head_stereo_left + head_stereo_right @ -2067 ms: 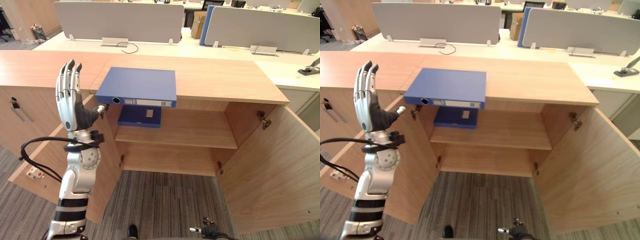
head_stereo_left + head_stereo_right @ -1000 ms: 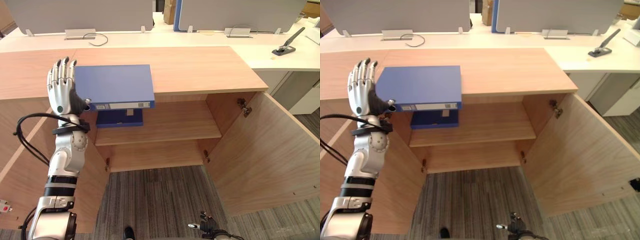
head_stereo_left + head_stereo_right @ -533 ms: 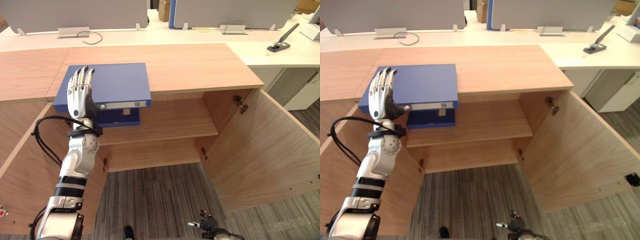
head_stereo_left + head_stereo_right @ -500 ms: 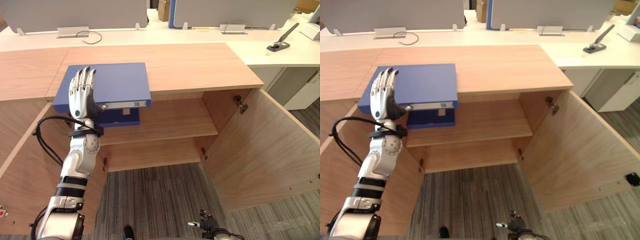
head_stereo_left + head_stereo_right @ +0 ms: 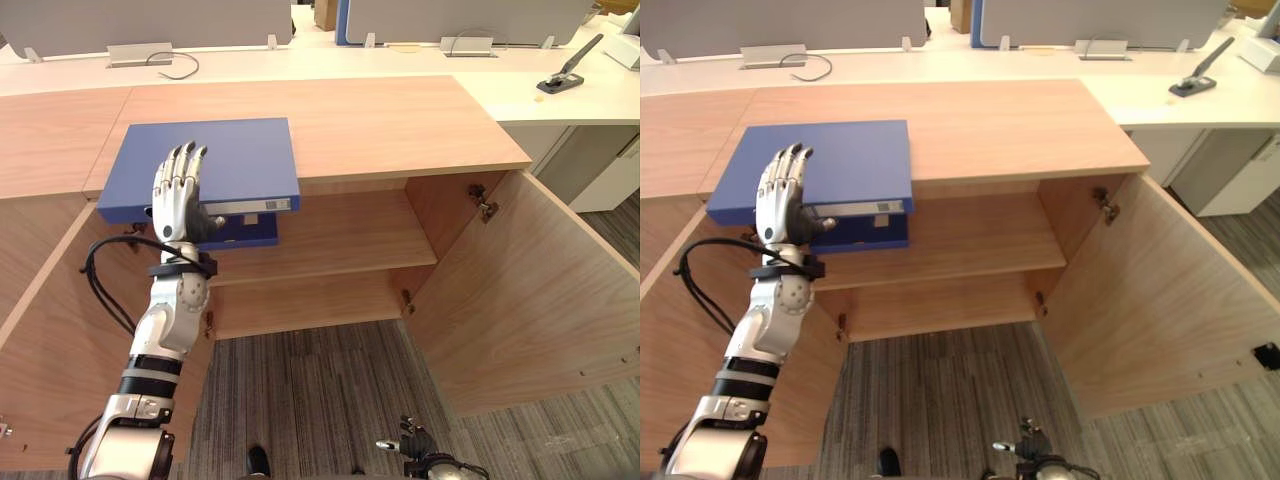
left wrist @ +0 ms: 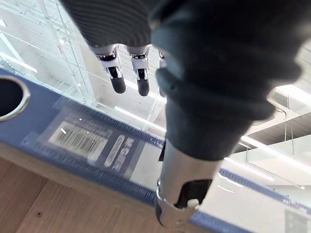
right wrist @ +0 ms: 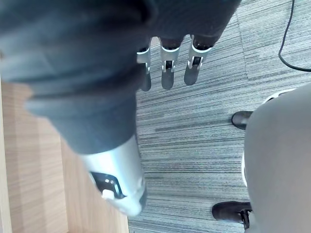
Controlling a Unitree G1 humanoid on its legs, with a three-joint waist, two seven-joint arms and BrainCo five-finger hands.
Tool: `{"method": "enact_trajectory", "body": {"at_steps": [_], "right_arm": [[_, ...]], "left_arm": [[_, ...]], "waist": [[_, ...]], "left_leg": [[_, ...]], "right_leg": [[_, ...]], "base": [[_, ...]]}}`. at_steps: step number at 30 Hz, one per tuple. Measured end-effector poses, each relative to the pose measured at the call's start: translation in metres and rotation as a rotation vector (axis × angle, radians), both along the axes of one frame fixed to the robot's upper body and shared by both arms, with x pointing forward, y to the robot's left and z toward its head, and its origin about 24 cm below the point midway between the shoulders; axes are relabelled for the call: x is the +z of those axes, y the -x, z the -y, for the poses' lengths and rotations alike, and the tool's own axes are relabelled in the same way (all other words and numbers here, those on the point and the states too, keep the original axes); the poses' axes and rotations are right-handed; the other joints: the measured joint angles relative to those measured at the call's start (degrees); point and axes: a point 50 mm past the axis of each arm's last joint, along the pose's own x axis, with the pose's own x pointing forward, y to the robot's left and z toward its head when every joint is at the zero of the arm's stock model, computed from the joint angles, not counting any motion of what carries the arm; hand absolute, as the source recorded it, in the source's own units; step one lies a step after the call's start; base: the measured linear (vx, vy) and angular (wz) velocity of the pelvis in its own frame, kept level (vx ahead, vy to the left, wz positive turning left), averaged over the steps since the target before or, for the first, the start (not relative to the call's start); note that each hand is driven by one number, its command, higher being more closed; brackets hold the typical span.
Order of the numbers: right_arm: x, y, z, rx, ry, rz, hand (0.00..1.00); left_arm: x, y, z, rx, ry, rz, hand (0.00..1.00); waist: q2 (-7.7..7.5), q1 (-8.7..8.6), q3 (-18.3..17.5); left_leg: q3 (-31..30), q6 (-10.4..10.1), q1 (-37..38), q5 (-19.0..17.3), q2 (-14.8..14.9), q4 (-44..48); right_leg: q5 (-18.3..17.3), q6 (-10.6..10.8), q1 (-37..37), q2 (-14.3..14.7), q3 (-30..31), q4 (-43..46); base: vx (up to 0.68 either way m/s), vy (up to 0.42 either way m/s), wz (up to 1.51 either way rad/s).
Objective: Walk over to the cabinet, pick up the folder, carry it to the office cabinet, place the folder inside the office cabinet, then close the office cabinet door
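Observation:
A blue folder (image 5: 215, 158) lies flat on the wooden cabinet top (image 5: 400, 120), its labelled spine (image 6: 87, 141) overhanging the front edge above the open cabinet. My left hand (image 5: 178, 192) is raised in front of that spine, open, with its fingers (image 6: 116, 77) straight up across the folder's front edge and its thumb (image 6: 180, 194) lower, by the spine. I cannot tell whether it touches the folder. My right hand (image 7: 165, 73) hangs low over the carpet, open and holding nothing.
Both cabinet doors stand open: the right door (image 5: 530, 290) swings far out, the left door (image 5: 50, 330) is beside my left arm. A second blue folder (image 5: 250, 232) sits on the inner shelf (image 5: 340, 235). Desk dividers, a cable (image 5: 170, 62) and a stapler (image 5: 565, 72) lie behind.
My left hand has moved right, from beside the folder's left edge to in front of its spine. The camera has shifted too; the folder has stayed in place.

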Motion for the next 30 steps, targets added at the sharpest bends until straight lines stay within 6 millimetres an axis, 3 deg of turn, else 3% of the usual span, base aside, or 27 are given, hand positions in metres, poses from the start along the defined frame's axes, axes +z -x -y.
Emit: {"method": "enact_trajectory", "body": {"at_steps": [10, 19, 20, 30], "right_arm": [[0.001, -0.001, 0.001, 0.009, 0.018, 0.006, 0.0], [0.001, 0.003, 0.019, 0.0, 0.069, -0.005, 0.0], [0.001, 0.006, 0.022, 0.01, 0.087, -0.013, 0.0], [-0.003, 0.031, 0.032, 0.006, 0.118, -0.079, 0.0]], "left_arm": [[-0.013, -0.003, -0.007, 0.026, -0.116, -0.085, 0.0], [0.0, -0.01, -0.024, 0.107, -0.303, -0.084, 0.0], [0.004, -0.011, -0.026, 0.11, -0.351, -0.078, 1.0], [0.019, -0.018, -0.033, 0.138, -0.458, -0.037, 1.0]], "waist": [[0.07, -0.44, 0.1], [0.73, -0.84, 0.4], [1.05, -1.02, 0.6], [1.98, -1.36, 0.7]], "left_leg": [[1.2, -0.1, 0.4, -0.1, 0.1, 0.0], [1.4, -0.2, 0.5, -0.2, 0.1, 0.0], [1.4, -0.2, 0.5, -0.2, 0.1, 0.0], [1.4, -0.2, 0.5, -0.2, 0.1, 0.0]], "right_leg": [[0.0, 0.0, -0.1, 0.0, 1.0, 0.0], [0.0, 0.0, -0.2, 0.0, 1.2, 0.0], [0.1, 0.0, -0.2, 0.0, 1.2, 0.0], [0.2, 0.0, -0.2, 0.0, 1.3, 0.0]], "base": [[0.0, 0.002, -0.04], [0.0, 0.001, -0.01], [0.0, 0.0, 0.0], [0.0, 0.002, 0.0]]}}
